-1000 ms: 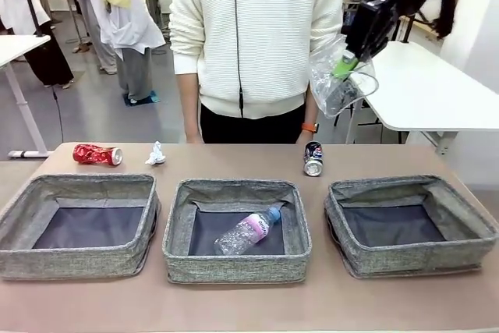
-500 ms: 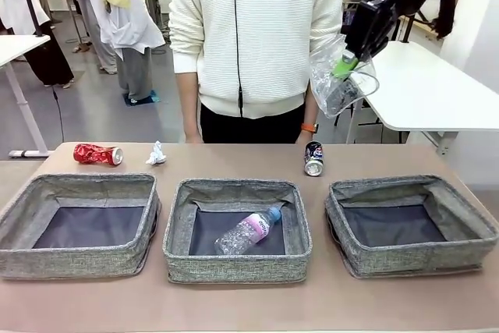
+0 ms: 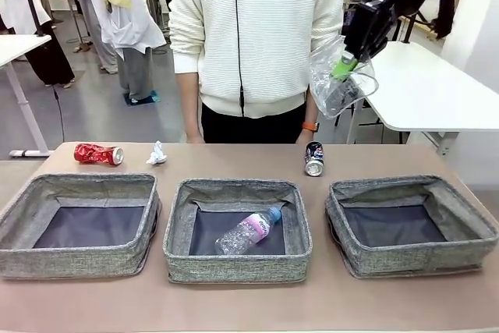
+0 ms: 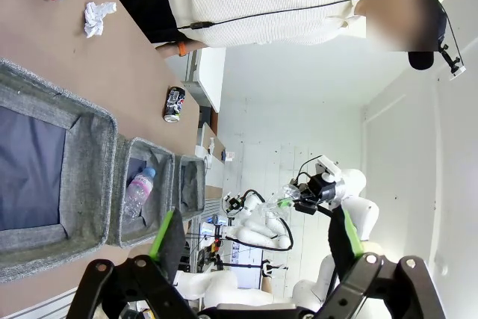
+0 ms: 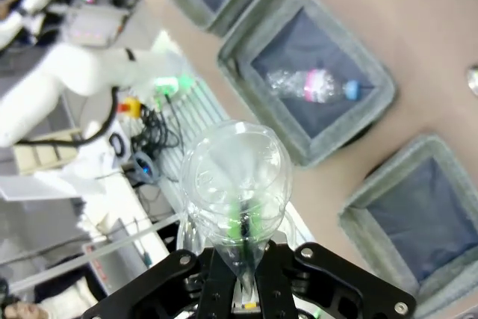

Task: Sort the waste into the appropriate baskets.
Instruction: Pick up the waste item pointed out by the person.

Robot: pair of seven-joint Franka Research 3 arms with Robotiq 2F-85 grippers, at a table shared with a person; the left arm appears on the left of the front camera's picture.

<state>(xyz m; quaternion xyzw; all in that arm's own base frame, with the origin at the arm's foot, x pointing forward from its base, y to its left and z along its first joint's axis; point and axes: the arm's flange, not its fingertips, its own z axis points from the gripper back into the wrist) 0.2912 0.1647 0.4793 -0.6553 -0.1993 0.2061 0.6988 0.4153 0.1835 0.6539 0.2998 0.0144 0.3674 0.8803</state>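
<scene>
Being flimsy, the clear plastic cup is pinched by its wall in the right gripper, above the right basket; the left gripper is spread wide.

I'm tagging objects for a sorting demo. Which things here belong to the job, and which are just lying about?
Job:
- cup, gripped by the right end effector
- bottle in the middle basket
- red can, paper and dark can on the table
- left basket, right basket

Lying about:
- right side table
- left side table
</scene>
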